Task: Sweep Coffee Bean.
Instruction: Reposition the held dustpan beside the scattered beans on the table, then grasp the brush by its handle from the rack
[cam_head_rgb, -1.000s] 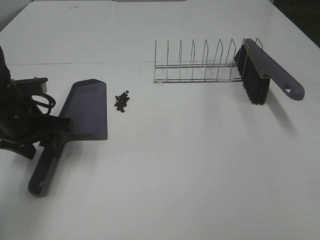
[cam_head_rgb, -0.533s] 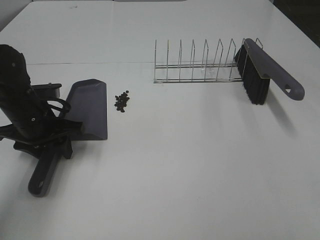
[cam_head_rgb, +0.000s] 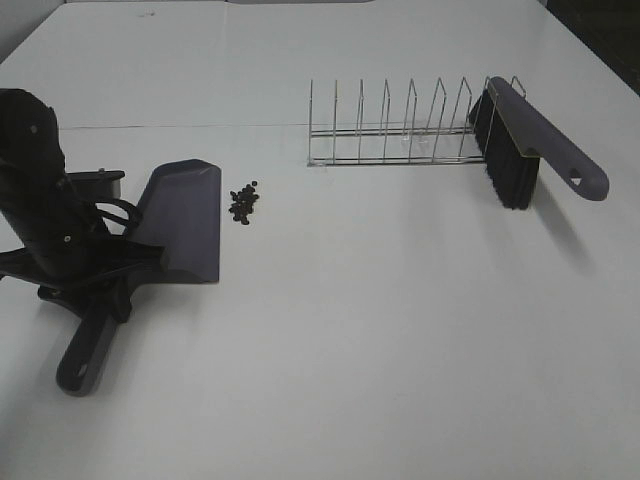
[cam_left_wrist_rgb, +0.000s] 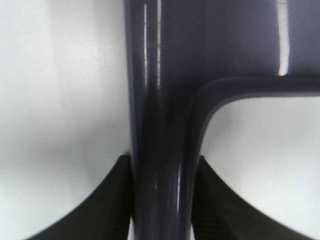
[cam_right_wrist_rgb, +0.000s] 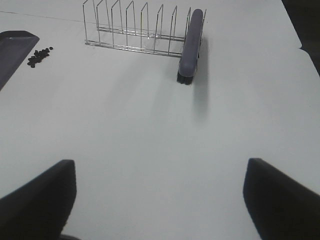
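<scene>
Where the left wrist view looks straight down, the left pincer (cam_left_wrist_rgb: 162, 161) is clamped on the neck of the grey dustpan (cam_head_rgb: 183, 218), one dark finger (cam_left_wrist_rgb: 112, 202) pressed to each side of the handle with no gap showing. In the high view this grip sits at the left edge of the frame, just behind the blade. The long handle trails toward the lower left and the pan's open lip points right. Likely reason: a hold near the blade gives control of tilt, so the lip can be kept flat on the table (cam_head_rgb: 350, 350). The coffee beans (cam_head_rgb: 243, 202), a small dark cluster, lie just right of the lip's upper corner, close but apart from it and not yet in the pan. The right pincer (cam_right_wrist_rgb: 160, 200) hangs wide open over bare table, holding nothing; it is out of the high view. Far from it, at upper right, the brush (cam_head_rgb: 530, 140) leans in the end slot of a wire rack (cam_head_rgb: 400, 130), bristles down and handle jutting toward the lower right. Parked so, the handle looks easy to seize, presumably the next job. No brand, label or writing can be read on anything.
</scene>
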